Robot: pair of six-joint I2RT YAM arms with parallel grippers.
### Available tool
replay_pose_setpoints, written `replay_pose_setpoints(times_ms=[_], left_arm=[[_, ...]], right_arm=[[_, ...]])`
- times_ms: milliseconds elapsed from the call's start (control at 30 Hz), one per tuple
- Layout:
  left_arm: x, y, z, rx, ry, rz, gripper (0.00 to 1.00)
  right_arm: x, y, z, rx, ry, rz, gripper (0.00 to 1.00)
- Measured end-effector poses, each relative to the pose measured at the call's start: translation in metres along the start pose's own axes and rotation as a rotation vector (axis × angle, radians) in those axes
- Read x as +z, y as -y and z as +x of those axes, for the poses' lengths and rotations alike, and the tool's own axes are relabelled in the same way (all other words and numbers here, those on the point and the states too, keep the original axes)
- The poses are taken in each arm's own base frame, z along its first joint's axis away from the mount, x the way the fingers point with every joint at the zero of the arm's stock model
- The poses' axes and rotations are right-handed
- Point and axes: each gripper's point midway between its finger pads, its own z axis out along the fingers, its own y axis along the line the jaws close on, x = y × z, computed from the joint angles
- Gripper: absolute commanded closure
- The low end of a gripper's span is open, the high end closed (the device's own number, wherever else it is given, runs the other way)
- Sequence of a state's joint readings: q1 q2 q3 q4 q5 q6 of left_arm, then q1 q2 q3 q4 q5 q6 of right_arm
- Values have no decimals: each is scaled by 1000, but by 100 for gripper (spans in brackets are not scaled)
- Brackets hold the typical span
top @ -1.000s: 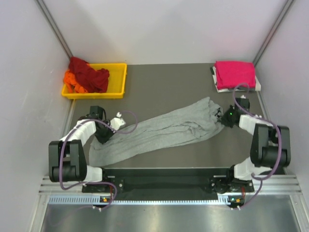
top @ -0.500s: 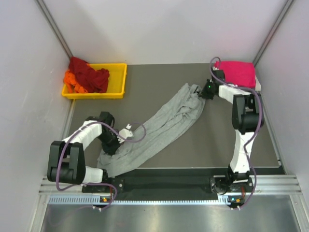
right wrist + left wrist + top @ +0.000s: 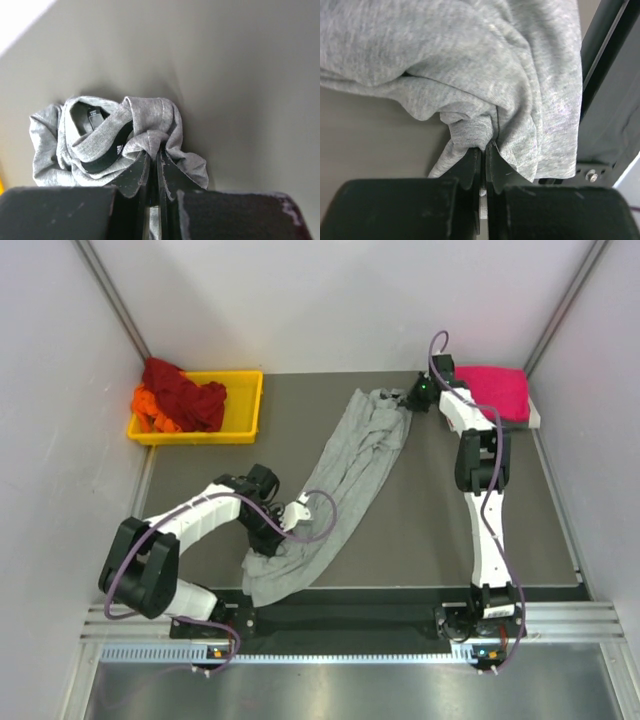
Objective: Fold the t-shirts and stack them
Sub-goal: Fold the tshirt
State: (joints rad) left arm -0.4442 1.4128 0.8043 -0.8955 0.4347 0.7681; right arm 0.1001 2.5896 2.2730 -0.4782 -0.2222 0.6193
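At the far left of the tabletop (image 3: 430, 520) a yellow tray (image 3: 200, 435) holds a dark red tee (image 3: 185, 390) and an orange tee (image 3: 150, 410), both crumpled and not yet folded.

The left gripper (image 3: 484, 152) is pinched almost fully closed on a bunched fold at the near end of the grey tee (image 3: 345, 465), close to the front edge of the tabletop. Which part of the garment that fold is cannot be told. From there the grey tee runs as a long, rumpled band diagonally across the middle, rising to the far right.

At that far end the right gripper (image 3: 152, 155) is clamped nearly shut on a wad of cloth just beside the dark collar (image 3: 100, 150), low against the tabletop.

Further right, in the far corner, a pink tee (image 3: 490, 390) lies already folded, near the right gripper but apart from it.

The grey knit looks light, limp and stretchy. It sags and ropes between the two holds instead of opening flat, so it will likely follow any pull and crease freely. A pinch on a bunch gathers several layers, and the better hold would probably be single edges at the shoulders and hem corners so the cloth can spread. It looks grippy enough not to slip, and there is little to damage.
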Motion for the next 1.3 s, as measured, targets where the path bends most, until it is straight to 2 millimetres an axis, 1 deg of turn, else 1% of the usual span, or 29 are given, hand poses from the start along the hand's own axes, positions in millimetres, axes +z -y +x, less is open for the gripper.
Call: replay_pose_setpoints(times_ms=[100,200,367,467,533,567,633,667,733,767,833,867,900,967,1000,1067,1133,1167,1200,1233,1267,1300], left_arm=[[3,-2,-21,5,38,11,100],[6,-11,-38,-9,77,8,100],[12,-12,-51,-39,122,47,100],[10,-11,-60,-49,147,60,100],[7,-13,-67,-45,168,54,100],[6,-14,-70,-41,176,50,100],[3,-13,-70,-35,185,44,99],[2,-11,-69,-33,188,40,99],[2,-7,-61,-31,183,29,98],[4,-4,-52,-35,168,21,96],[6,1,-37,-47,136,5,93],[6,2,-30,-52,121,-7,87],[5,2,-27,-55,111,-19,83],[0,-2,-24,-74,99,-62,74],[-2,-5,-23,-81,97,-88,65],[-8,-11,-20,-110,83,-142,58],[-11,-18,-17,-145,62,-189,50],[-13,-21,-14,-161,47,-214,44],[-14,-23,-11,-174,35,-232,40],[-16,-26,-8,-191,20,-253,34],[-17,-28,-5,-204,6,-272,33],[-19,-29,-2,-217,-3,-290,33]], right_arm=[[16,-10,-13,36,44,-47,100],[22,-15,-19,78,73,-69,100],[33,-21,-33,136,132,-111,100],[37,-24,-43,165,176,-125,100],[38,-22,-46,175,190,-120,93],[37,-21,-50,176,202,-121,84],[37,-21,-52,173,211,-121,75],[37,-19,-53,166,217,-119,64],[35,-19,-57,148,229,-129,54],[32,-20,-57,136,232,-125,48],[22,-20,-59,113,233,-110,43],[15,-21,-61,97,235,-104,39],[7,-24,-65,83,242,-101,37],[-9,-28,-72,55,255,-95,33],[-19,-32,-76,41,264,-92,31],[-43,-39,-85,14,287,-80,26],[-72,-50,-96,-13,319,-73,23],[-87,-54,-98,-23,333,-71,17],[-106,-58,-95,-34,338,-63,13],[-123,-58,-88,-42,333,-49,11],[-142,-56,-79,-53,331,-34,5],[-160,-56,-68,-61,330,-24,3]])
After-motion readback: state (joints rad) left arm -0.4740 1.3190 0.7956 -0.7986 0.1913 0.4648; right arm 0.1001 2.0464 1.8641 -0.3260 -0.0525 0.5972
